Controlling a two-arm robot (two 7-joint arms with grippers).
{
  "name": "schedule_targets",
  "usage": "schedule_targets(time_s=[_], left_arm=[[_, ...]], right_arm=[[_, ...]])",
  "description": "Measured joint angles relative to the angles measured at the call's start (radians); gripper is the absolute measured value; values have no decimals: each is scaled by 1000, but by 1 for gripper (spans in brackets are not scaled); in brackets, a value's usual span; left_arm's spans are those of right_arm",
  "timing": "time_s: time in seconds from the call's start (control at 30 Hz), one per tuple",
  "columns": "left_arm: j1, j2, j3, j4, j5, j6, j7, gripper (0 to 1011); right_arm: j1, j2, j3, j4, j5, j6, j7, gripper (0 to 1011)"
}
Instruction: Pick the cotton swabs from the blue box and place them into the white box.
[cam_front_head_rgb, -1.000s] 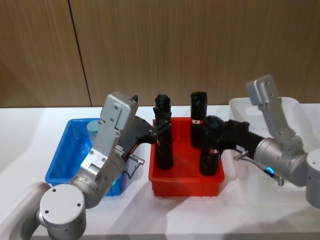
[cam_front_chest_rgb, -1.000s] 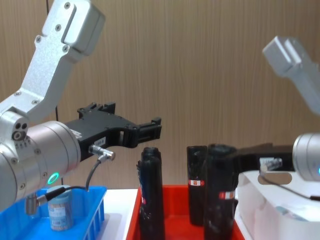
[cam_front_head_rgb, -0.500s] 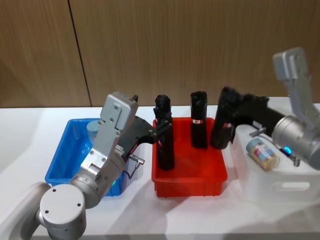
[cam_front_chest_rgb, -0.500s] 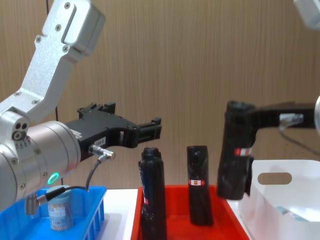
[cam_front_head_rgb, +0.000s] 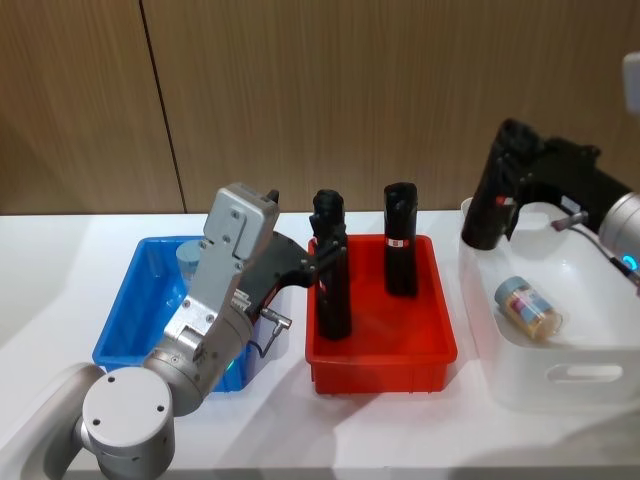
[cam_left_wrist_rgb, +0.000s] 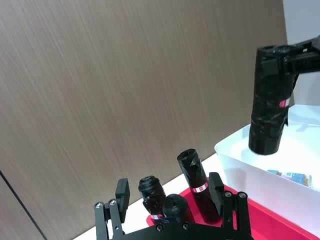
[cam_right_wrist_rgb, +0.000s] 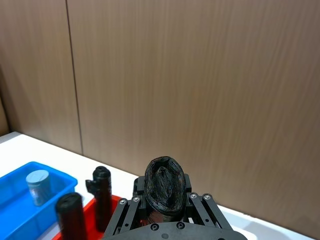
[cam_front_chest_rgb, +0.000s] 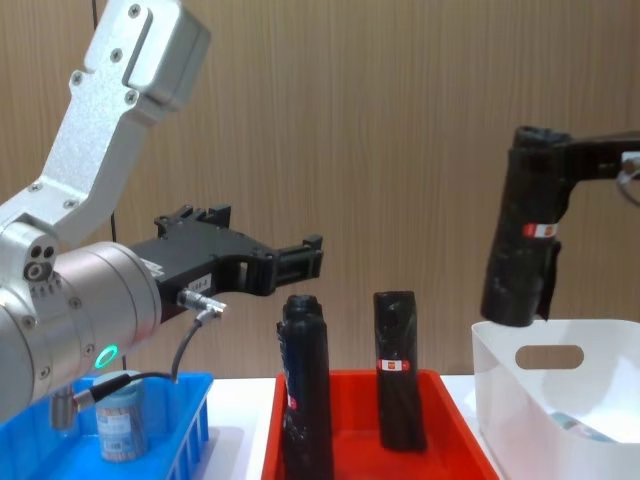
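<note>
swab jar left to move: one of the cotton swabs (cam_front_head_rgb: 188, 262) stands upright at the far end of the blue box (cam_front_head_rgb: 125, 305); light-blue lid up, label facing the chest view

jar already over: another cotton swab jar (cam_front_head_rgb: 529, 306) lies on its side on the floor of the white box (cam_front_head_rgb: 572, 376); so I'd say we're partway there

right claw: right claw (cam_front_chest_rgb: 560, 170) hangs high over the far-left corner of the white box, clamped on a black wrapped roll (cam_front_chest_rgb: 521, 243) with a red label; that's not a swab jar, so from where I sit this looks like the wrong item going in

left claw: left claw (cam_front_chest_rgb: 296, 261) is up above the bench between the blue box and the red tray (cam_front_head_rgb: 380, 345), fingers apart, nothing in them; looks idle to me

red tray: three more black rolls (cam_front_head_rgb: 331, 268) standing in it

how the jar should handle: my guess is very light, rigid clear plastic, smooth and round, so it could squirt out of a hard pinch or roll once it tips

where I'd grab: across the body just under the lid, coming from above; the basket wall is close beside it, so a side approach looks cramped
</note>
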Motion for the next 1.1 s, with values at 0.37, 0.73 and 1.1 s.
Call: schedule_targets(time_s=[0.37, 0.73, 1.1], left_arm=[[0, 0, 0, 0, 0, 0, 0, 1004], [0, 0, 0, 0, 0, 0, 0, 1004], [0, 0, 0, 0, 0, 0, 0, 1004]], right_arm=[[-5, 31, 28, 8, -6, -23, -19, 363], [-17, 40, 32, 64, -22, -48, -28, 363], [-21, 36, 26, 132, -35, -73, -34, 401]])
